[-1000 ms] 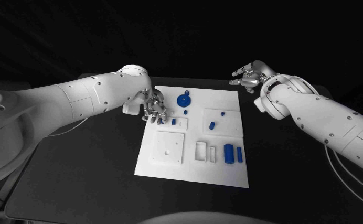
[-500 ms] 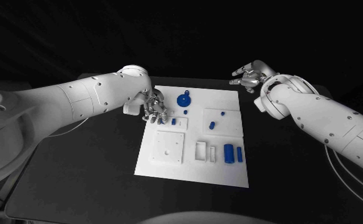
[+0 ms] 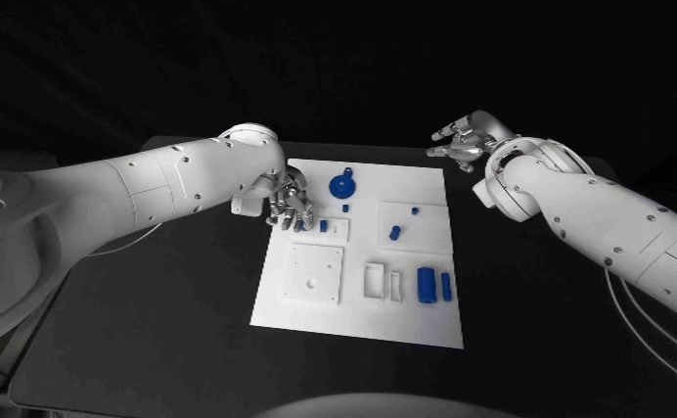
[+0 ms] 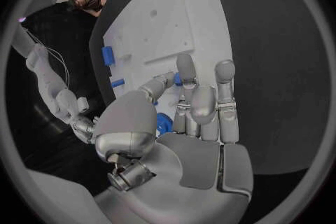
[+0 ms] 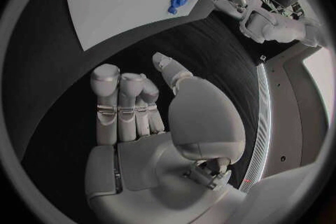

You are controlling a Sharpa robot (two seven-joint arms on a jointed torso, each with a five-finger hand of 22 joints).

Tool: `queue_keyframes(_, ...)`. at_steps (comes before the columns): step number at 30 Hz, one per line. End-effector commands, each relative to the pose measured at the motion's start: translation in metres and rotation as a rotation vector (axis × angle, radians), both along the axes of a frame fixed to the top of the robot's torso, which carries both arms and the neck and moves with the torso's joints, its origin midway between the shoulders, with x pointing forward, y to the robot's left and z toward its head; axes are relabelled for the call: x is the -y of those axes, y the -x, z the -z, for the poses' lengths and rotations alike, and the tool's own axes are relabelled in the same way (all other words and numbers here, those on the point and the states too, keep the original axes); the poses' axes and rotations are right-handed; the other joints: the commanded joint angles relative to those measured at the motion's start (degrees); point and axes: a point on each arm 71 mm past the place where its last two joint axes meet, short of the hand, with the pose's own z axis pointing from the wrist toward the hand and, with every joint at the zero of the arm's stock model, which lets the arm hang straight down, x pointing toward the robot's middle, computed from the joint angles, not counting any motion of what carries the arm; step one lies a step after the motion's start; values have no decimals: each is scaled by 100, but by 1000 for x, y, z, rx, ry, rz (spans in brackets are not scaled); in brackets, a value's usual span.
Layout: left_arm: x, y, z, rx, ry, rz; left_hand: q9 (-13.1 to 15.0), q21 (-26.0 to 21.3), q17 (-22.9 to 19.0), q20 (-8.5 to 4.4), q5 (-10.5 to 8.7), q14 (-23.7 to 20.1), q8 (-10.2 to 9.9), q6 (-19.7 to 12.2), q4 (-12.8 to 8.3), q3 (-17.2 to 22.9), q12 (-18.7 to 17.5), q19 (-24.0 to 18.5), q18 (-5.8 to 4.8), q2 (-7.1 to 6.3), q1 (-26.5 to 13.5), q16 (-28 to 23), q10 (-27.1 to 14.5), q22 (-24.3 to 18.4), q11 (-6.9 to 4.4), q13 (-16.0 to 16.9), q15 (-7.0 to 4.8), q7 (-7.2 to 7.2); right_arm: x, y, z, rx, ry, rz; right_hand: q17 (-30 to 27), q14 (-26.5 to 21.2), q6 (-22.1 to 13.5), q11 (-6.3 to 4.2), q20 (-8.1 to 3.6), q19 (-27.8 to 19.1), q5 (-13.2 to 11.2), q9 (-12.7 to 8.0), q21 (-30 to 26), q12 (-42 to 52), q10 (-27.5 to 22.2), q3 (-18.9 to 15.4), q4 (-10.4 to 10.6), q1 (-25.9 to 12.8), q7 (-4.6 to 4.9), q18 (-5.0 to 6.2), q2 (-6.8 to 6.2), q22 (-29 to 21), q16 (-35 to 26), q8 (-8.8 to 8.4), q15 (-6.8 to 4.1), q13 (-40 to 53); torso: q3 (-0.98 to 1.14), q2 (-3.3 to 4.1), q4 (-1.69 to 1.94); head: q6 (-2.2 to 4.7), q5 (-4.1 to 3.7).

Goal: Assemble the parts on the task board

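The flat white board (image 3: 364, 259) lay in the middle of the matte black table (image 3: 156, 301), its long axis running away from the robot. Nearest on it were a square white plate (image 3: 316, 273) and two lying blue cylinders (image 3: 427, 286), long axes along the board. Farther on sat a small blue peg (image 3: 395, 234) and a round blue disc (image 3: 343, 185). The left hand (image 3: 288, 202) rested at the board's left edge, metal fingertips (image 4: 185, 64) pinching a small blue piece (image 4: 177, 79). Beyond the far right corner the right hand (image 3: 467, 140) hovered, fingers loosely curled, holding nothing.
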Motion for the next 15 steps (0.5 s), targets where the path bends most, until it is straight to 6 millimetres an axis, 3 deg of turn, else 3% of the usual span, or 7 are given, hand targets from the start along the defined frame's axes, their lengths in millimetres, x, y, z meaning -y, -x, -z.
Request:
queue_keyframes(1,4,2,4,28,-9,-9,-11,12,8,31,10,22,-15,241,-836,839,32,22,68,97,138,36,192,101,-26,-2,-30,-228,-1,0,0,-1,9,-13,9,36,18,-16,-17,313,3,-7,-22,17,-29,13,-42,-20,16,40,55,200,-31,-35,9,8,0,1,0,-5,-3)
queue_keyframes(15,7,6,10,69,-27,-13,-105,-18,-23,46,-38,28,-20,215,-821,788,20,40,78,114,95,13,207,94,-13,-29,-25,-217,-1,0,0,0,9,-13,9,36,21,-17,-17,314,4,-7,-22,18,-28,21,-43,-22,15,39,57,201,-32,-35,9,9,-4,1,0,-8,-5)
